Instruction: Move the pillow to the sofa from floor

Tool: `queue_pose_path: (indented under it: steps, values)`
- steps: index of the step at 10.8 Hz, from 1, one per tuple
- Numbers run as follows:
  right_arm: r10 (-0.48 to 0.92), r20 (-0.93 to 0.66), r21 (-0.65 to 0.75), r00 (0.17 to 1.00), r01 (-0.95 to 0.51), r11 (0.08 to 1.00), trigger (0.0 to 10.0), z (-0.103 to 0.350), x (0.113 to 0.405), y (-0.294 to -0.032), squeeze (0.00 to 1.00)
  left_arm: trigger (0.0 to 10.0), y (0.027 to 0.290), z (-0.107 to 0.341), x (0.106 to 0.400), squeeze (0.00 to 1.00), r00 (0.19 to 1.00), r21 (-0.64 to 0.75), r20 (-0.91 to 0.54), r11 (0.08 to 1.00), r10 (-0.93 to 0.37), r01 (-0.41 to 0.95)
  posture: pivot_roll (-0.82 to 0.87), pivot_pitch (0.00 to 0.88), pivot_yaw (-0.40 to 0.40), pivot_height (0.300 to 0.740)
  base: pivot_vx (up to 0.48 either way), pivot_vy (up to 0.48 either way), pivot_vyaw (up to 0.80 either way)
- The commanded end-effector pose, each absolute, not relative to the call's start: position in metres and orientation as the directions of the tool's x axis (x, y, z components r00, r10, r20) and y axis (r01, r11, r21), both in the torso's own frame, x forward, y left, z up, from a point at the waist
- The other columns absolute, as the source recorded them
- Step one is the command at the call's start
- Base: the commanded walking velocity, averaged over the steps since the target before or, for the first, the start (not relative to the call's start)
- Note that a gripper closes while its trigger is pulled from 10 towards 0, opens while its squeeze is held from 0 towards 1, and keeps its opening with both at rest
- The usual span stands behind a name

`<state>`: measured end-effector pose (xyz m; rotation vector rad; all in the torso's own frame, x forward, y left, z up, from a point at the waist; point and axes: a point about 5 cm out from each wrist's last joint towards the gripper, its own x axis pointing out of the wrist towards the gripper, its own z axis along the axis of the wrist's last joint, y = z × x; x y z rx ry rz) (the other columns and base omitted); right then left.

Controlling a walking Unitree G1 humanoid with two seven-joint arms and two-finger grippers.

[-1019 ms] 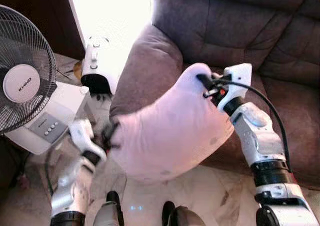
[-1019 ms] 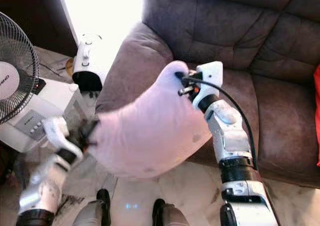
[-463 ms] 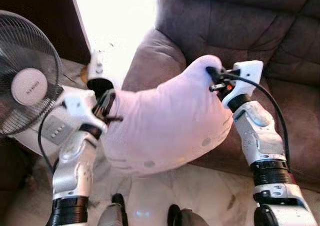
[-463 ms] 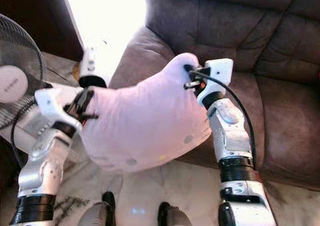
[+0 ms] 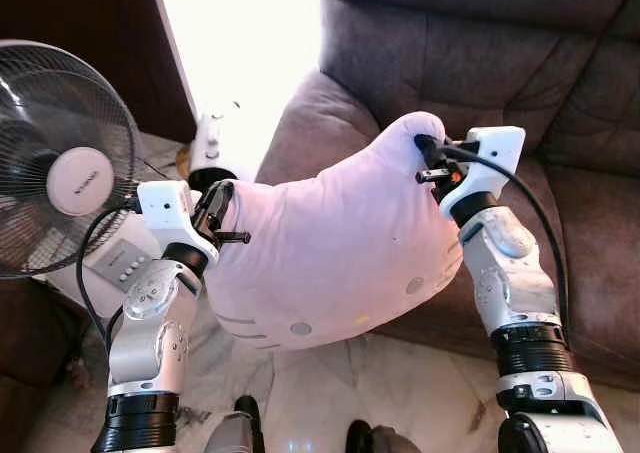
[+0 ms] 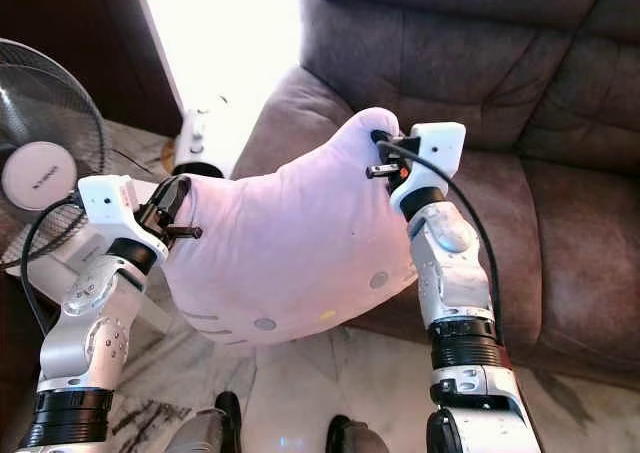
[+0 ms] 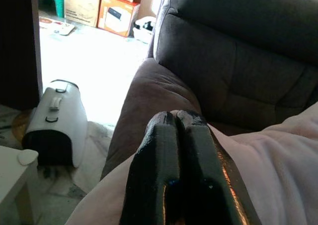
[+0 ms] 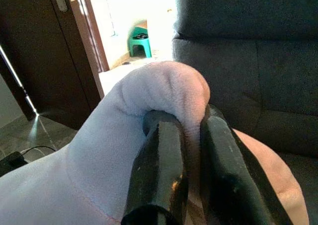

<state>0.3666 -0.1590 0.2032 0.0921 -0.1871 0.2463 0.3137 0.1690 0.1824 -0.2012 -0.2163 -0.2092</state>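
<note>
Both arms raised, elbows bent, forearms angled up & inward. Left pincer (image 5: 222, 213) at chest height, fingers (image 7: 164, 175) pressed together, clamped on pillow (image 5: 330, 243) edge. Right pincer (image 6: 384, 153) higher, fingers (image 8: 159, 175) pinching pillow's top corner.

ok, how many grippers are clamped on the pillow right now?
2. Left gripper pinches the pillow's end nearest the fan; right gripper pinches its raised corner over the sofa.

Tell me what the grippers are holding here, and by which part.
Both hold the pink pillow: left gripper on one end, right gripper pinching the opposite corner.
</note>
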Motion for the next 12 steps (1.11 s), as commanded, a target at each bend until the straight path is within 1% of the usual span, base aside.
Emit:
queue_pose_path:
  steps: [1, 2, 7, 12]
  values:
    - [0.224, 0.243, 0.087, 0.944, -0.251, 0.964, 10.0, 0.211, 0.366, -0.156, 0.00, 10.0, 0.164, 0.196, 0.315, 0.00, 0.935, -0.138, 0.289, 0.957, -0.208, 0.256, 0.10, 0.124, -0.028, 0.740, 0.244, 0.000, 0.00]
    - [0.202, 0.246, 0.099, 0.948, -0.232, 0.968, 10.0, 0.212, 0.368, -0.158, 0.00, 10.0, 0.165, 0.196, 0.315, 0.00, 0.935, -0.134, 0.286, 0.957, -0.211, 0.257, 0.10, 0.130, -0.029, 0.740, 0.266, 0.000, 0.00]
    - [0.237, 0.230, 0.085, 0.944, -0.262, 0.961, 10.0, 0.209, 0.369, -0.150, 0.00, 10.0, 0.168, 0.193, 0.315, 0.00, 0.943, -0.137, 0.272, 0.962, -0.193, 0.237, 0.10, 0.148, -0.037, 0.740, 0.277, 0.000, 0.00]
    - [0.251, 0.228, 0.085, 0.941, -0.276, 0.957, 10.0, 0.210, 0.370, -0.146, 0.00, 10.0, 0.169, 0.193, 0.314, 0.00, 0.944, -0.129, 0.272, 0.965, -0.188, 0.230, 0.11, 0.161, -0.047, 0.740, 0.259, -0.339, 0.00]
